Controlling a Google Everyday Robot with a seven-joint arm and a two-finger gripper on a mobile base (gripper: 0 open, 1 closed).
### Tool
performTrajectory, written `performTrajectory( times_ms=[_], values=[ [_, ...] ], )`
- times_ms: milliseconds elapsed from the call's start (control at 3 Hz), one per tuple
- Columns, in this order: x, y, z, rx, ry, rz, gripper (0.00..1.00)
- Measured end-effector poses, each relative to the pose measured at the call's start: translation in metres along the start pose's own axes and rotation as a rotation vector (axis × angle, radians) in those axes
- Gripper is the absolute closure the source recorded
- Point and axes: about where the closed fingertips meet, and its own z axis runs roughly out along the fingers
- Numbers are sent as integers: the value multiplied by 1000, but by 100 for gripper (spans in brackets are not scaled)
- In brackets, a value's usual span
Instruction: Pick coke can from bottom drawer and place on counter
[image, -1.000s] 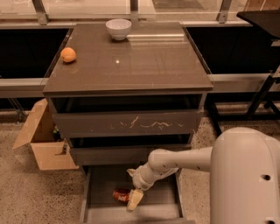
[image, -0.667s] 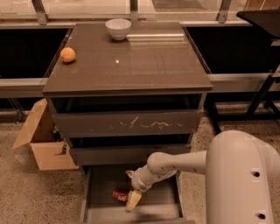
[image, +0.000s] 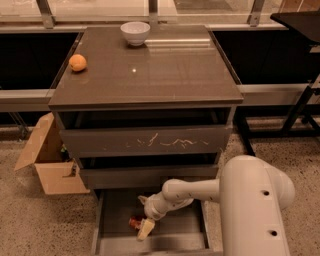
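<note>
The bottom drawer (image: 180, 235) is pulled open at the foot of the cabinet. The coke can (image: 135, 222), small and red, lies on its side on the drawer floor toward the left. My gripper (image: 144, 227) reaches down into the drawer from the right, its pale fingertips (image: 146, 230) right at the can and partly covering it. The counter (image: 150, 70) is the wide glossy grey-brown top above.
An orange (image: 77, 62) sits at the counter's left edge and a white bowl (image: 135, 33) at its back. The scratched upper drawer front (image: 145, 141) sits above a plain one. An open cardboard box (image: 47, 157) stands on the floor to the left. My white arm body (image: 255, 205) fills the lower right.
The gripper has shifted slightly left and down toward the can. The can has not moved.
</note>
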Motion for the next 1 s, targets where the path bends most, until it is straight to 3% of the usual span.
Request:
performTrajectory(
  times_ms=[667,1000],
  values=[
    [37,-31,64,-7,-1,52,0],
    [37,-31,64,-7,-1,52,0]
  ],
)
